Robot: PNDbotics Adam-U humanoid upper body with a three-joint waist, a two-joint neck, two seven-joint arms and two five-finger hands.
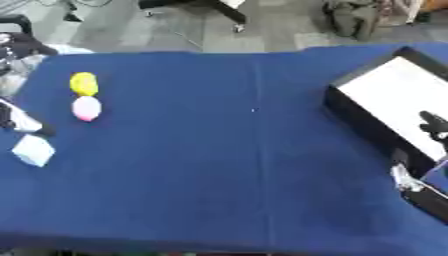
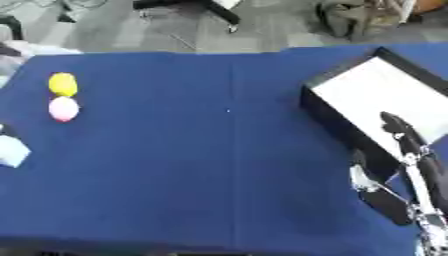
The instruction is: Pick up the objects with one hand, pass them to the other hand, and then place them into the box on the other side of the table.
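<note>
While the right hand (image 2: 404,135) apparently hangs over the box (image 2: 372,85), yellow object (image 1: 84,83) lies well apart.

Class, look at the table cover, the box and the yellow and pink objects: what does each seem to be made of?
Table cover: dark blue cloth, matte; a crease line runs down it. Box: rigid, black walls, flat white inside, perhaps cardboard or plastic; unclear. Yellow object and pink object: smooth and rounded, possibly plastic or foam; cannot tell.
</note>
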